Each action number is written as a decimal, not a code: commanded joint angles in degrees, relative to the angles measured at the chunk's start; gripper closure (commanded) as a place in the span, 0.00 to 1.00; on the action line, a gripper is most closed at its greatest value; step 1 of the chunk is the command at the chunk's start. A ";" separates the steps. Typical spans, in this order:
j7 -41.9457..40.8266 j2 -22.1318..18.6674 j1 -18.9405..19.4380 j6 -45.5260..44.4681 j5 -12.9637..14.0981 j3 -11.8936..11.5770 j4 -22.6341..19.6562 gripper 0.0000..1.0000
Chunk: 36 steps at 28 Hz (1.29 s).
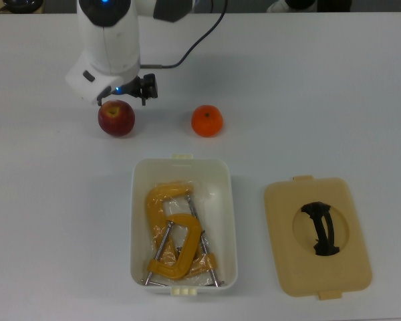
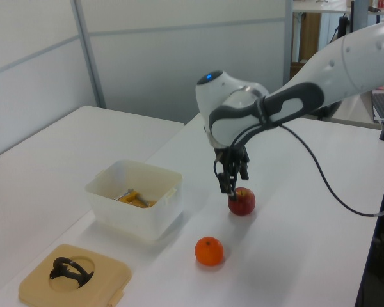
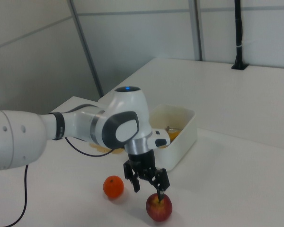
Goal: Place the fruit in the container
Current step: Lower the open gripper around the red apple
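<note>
1. The tabletop is plain matte white. In the left view a seam divides it from a second white table on the left view's left, and pale wall panels with a grey upright stand behind both.
2. In the left view's upper right corner there is a wooden piece of furniture and the edge of a desk; what lies on the desk cannot be made out.
3. No brand, label or writing can be read on anything. A small blue light glows on the arm.
4. The gripper hangs just above the apple, its fingers spread wide and holding nothing. One fingertip is close to the apple's top; whether it touches cannot be told.
5. The apple sits toward the far edge of the tabletop in the top view, on the top view's left. The orange lies apart from it on the top view's right, free of the arm.
6. The container, a white tub, stands near the tabletop's near edge in the top view, just below the two fruits. It holds yellow C-clamps and no fruit.
7. The beige lid with its black handle lies flat beside the container on the top view's right, not touching it.
</note>
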 commanded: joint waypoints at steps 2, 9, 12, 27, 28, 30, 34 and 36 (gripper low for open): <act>-1.86 2.19 -1.08 4.51 -0.72 -0.04 -2.68 0.00; -3.17 2.37 -2.49 5.58 -0.72 -0.05 -3.04 0.36; -4.40 2.28 -2.49 5.22 -0.72 -0.05 -3.04 0.50; -4.05 3.16 -2.32 4.87 -4.85 -0.05 -2.78 0.48; -3.79 2.90 -2.32 4.70 -4.77 -0.05 -2.69 0.19; -3.79 2.28 -2.23 3.03 -4.59 0.04 -1.99 0.00; -4.58 1.49 -2.58 0.13 -4.24 -0.04 0.30 0.00; -5.11 1.23 -3.19 -0.66 -4.06 -0.05 2.32 0.00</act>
